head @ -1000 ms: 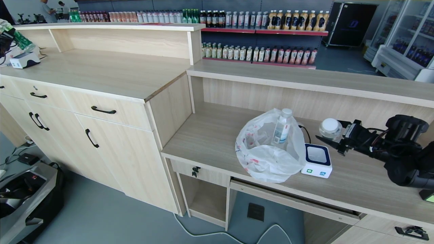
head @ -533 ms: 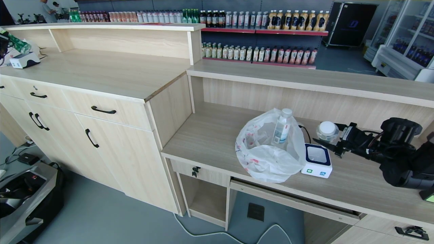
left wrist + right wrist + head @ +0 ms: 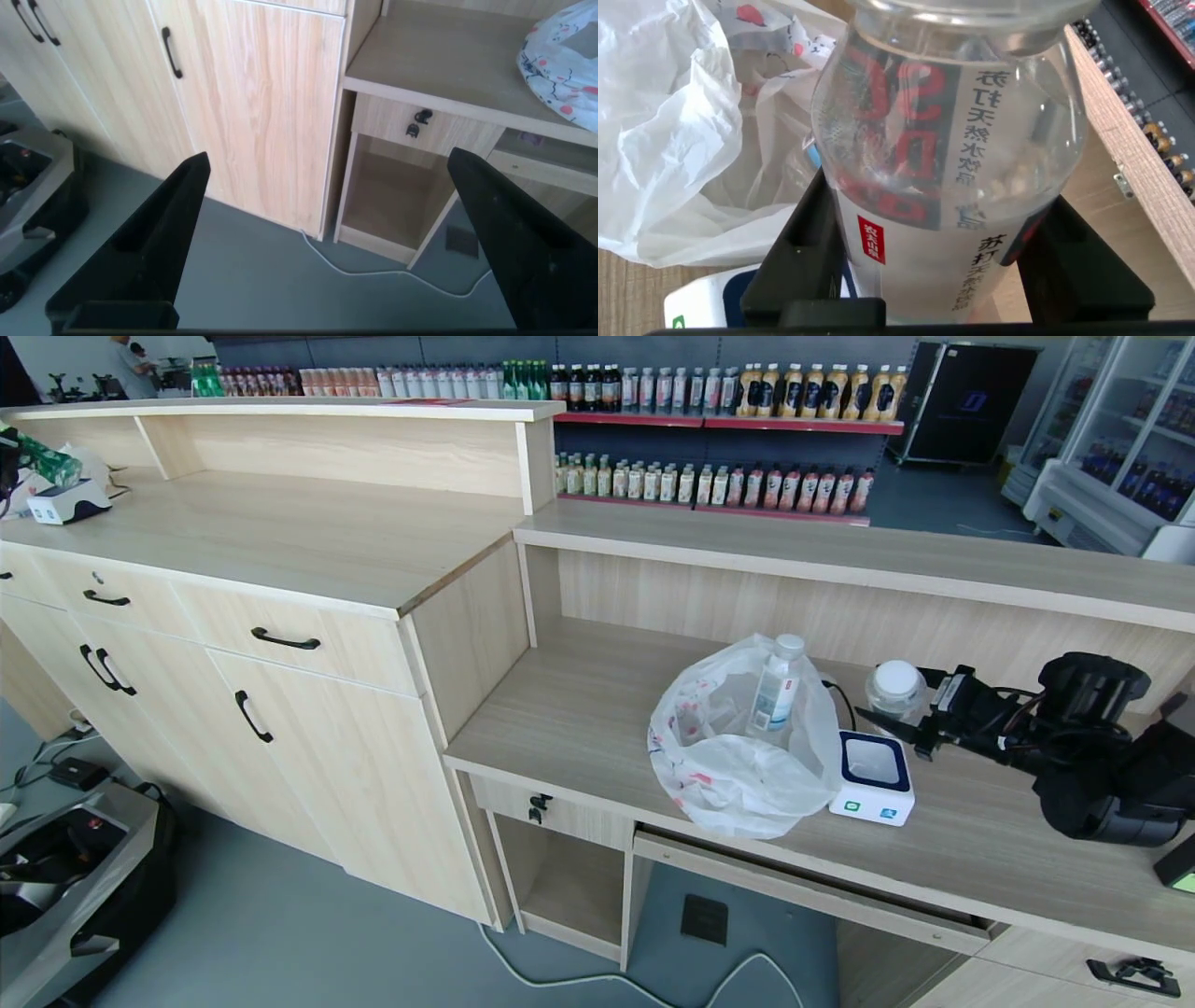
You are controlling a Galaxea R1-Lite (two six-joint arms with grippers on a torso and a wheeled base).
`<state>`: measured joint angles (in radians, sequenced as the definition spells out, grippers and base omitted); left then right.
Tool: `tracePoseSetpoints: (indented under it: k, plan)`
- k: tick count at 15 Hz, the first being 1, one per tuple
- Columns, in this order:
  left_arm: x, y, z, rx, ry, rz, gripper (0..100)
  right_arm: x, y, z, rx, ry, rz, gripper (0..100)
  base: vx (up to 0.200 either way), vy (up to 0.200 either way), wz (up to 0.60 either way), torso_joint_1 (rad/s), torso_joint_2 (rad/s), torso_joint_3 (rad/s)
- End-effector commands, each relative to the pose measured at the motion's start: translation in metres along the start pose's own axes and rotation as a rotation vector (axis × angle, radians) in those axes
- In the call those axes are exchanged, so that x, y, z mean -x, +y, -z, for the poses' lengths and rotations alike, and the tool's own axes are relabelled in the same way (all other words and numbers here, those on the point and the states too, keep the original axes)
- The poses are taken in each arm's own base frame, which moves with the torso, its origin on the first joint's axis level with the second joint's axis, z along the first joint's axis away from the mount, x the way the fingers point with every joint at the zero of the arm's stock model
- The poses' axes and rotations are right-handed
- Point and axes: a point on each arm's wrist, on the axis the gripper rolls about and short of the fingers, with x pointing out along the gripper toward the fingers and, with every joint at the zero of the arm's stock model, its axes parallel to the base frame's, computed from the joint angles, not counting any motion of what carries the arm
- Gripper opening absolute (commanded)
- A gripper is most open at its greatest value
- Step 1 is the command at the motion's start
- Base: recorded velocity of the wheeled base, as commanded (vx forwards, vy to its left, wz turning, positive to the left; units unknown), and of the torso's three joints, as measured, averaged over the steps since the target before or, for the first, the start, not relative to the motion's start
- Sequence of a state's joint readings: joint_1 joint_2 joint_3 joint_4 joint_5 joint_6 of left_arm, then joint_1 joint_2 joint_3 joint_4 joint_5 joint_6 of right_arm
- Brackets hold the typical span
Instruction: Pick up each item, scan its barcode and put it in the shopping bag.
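Here, a clear plastic water bottle, round-bodied with a red-printed label and a white cap turned toward the head camera, sits in the right tool. The tool's black fingers are clamped on either side of the bottle's body. The bottle is held in the air just behind the scanner, a small white box with a dark-rimmed glossy window facing up. Against the scanner's left side stands the shopping bag, thin crinkled white film with small red prints, its mouth open. A second, slimmer bottle stands upright inside it. Scanner and bag rest on the table, a matt, pale wood-grain laminate surface with a raised ledge behind. Well to the left of the scanner and above table height, the left tool hangs over the smooth grey floor, its dark wedge-shaped fingers spread wide apart. Beyond the scanner, past the ledge, red-edged shelves carry rows of drink bottles, and glass-fronted coolers line the right wall.
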<state>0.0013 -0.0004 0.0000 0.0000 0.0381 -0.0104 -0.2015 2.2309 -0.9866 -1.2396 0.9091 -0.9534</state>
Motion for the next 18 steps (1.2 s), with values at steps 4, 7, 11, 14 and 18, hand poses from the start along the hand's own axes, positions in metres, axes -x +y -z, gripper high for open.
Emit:
tracePoseSetpoints:
  k: [4,7,11,14,18]
  plan:
    - [0.000,0.000,0.000,0.000,0.000,-0.001,100,-0.006,0.003,0.001,-0.002,-0.010,-0.009,0,0.000,0.000,0.00,0.000,0.00,0.000]
    - [0.000,0.000,0.000,0.000,0.000,-0.001,100,-0.009,0.004,0.002,0.001,-0.015,-0.010,0,0.000,0.000,0.00,0.000,0.00,0.000]
    - [0.000,0.000,0.000,0.000,0.000,-0.001,100,-0.012,0.004,0.005,0.000,-0.017,-0.010,0,0.000,0.000,0.00,0.000,0.00,0.000]
    - [0.000,0.000,0.000,0.000,0.000,-0.001,100,-0.013,-0.001,0.004,-0.010,-0.022,-0.001,0,0.000,0.000,0.00,0.000,0.00,0.000]
    - [0.000,0.000,0.000,0.000,0.000,-0.001,100,0.006,-0.064,-0.120,-0.394,-0.012,0.119,0,0.000,0.000,0.00,0.000,0.00,0.000]
